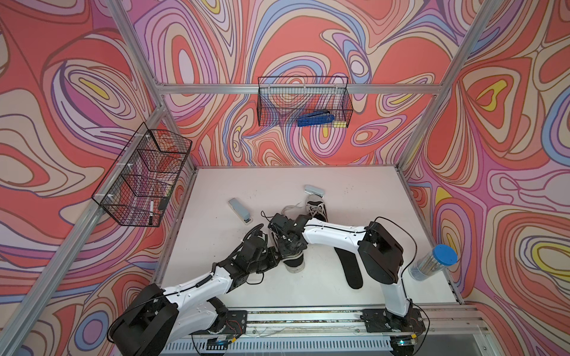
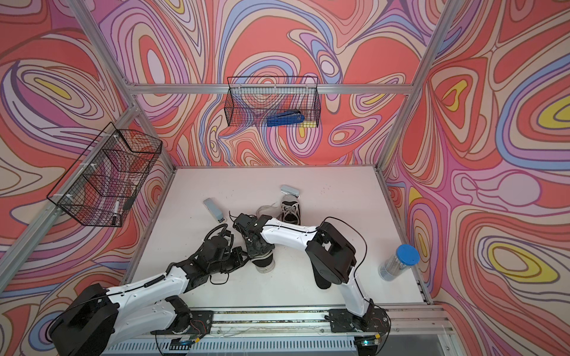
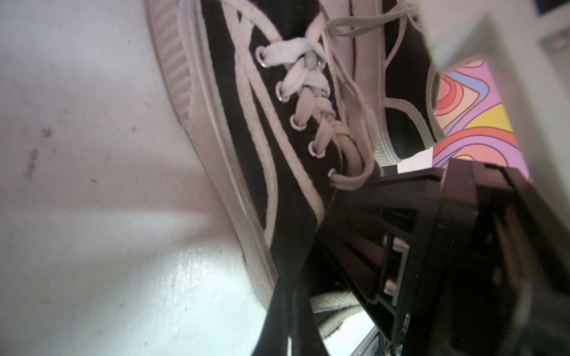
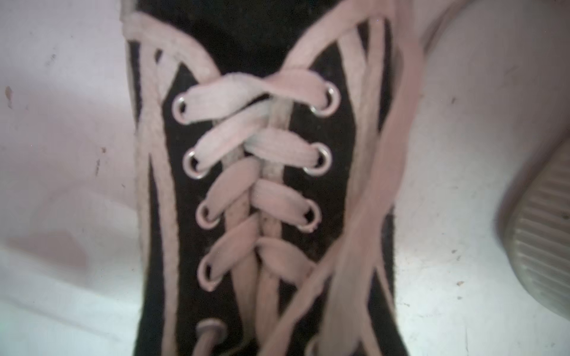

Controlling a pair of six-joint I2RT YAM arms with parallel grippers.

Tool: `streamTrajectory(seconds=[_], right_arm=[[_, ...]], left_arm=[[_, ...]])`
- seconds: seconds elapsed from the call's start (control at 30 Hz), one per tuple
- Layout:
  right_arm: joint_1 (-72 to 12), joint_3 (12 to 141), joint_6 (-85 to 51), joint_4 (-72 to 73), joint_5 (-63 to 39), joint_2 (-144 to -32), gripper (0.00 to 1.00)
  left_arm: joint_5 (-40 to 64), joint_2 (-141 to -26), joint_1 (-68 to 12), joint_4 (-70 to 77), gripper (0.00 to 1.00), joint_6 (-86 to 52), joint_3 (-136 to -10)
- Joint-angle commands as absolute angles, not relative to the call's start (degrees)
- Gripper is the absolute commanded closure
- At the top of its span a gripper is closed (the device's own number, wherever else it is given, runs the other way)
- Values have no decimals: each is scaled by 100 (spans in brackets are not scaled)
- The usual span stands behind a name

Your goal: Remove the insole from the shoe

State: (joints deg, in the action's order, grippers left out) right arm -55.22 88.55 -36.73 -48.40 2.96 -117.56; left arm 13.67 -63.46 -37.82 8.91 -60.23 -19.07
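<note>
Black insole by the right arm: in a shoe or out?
Out. The insole lies flat on the table, apart from the near shoe and the far shoe. Whether the near shoe holds another: cannot tell.

Two white-and-black arms on an aluminium rail (image 1: pixel 308 317)
Left arm (image 1: pixel 197 285) and right arm (image 1: pixel 334 234) have glossy white link shells dotted with small screws and boxy black joint housings; a coiled black cable lies along the left, thin black cables loop off both, and black base plates (image 1: pixel 379 320) at 6 o'clock carry red wires
</note>
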Motion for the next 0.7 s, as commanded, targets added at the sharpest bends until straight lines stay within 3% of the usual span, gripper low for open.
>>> streamTrajectory(seconds=[0.0,0.33,0.67], right_arm=[[-5228,8587,-3684,-5135,488,-11739,100],[-5095,8384,-3502,-4650,-474,-11309,100],[-5361,8312,-3225,-4381,-1006,-11467,58]], left_arm=[[1178,-6244,-3754,550,100,-6016,-1853],[1178,-6221,-3753,547,100,-5908,-1902],[1244,-6376,-3744,728,100,-5883,-1970]])
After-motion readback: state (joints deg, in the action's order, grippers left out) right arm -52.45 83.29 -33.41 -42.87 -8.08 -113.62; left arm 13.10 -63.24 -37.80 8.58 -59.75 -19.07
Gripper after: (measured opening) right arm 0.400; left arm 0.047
